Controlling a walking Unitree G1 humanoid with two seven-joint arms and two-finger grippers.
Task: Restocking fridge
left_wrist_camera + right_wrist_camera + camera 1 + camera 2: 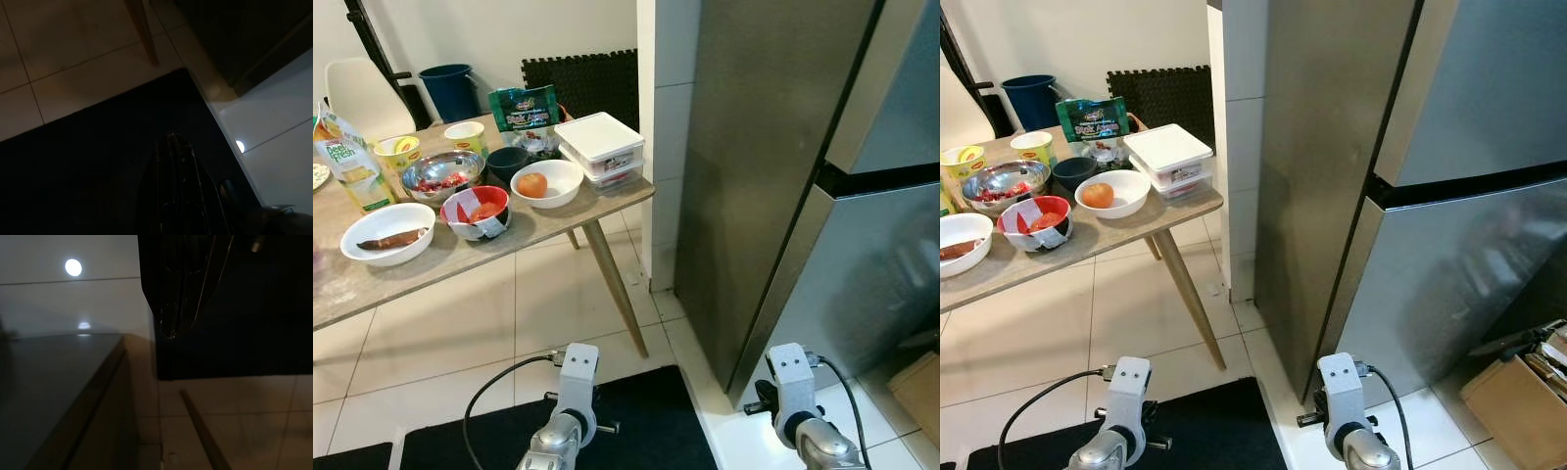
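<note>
- Far left of the left eye view: a juice carton (350, 162) stands at the table's (509, 257) edge, with a white bowl (387, 233) holding something long and brown just in front of it.
- Left of centre on the table: two yellow noodle cups (398, 151), a steel bowl (442, 174) of red pieces, and a red bowl (476, 211) partly covered with wrap.
- Centre of the table: a small dark bowl (507, 160), a green snack bag (526, 108) behind it, and a white bowl with an orange-red fruit (547, 182).
- Table's right corner: stacked white lidded containers (599, 146), the food nearest the fridge.
- Bottom centre: the left pincer (175, 147) hangs low over the black floor mat (636, 411); its fingers look drawn together and hold nothing.
- Bottom right: the right pincer (178, 308) hangs idle beside the fridge's foot; I cannot tell whether its fingers are parted or closed.
- Right half of the frame: the steel fridge (822, 176), both doors closed, well apart from the table across a strip of tiled floor.
- Progress, as I judge it: the restocking seems barely begun. All the food sits on the table, the fridge is unopened, and neither arm carries anything. Opening a door and carrying each item over still lie ahead.
</note>
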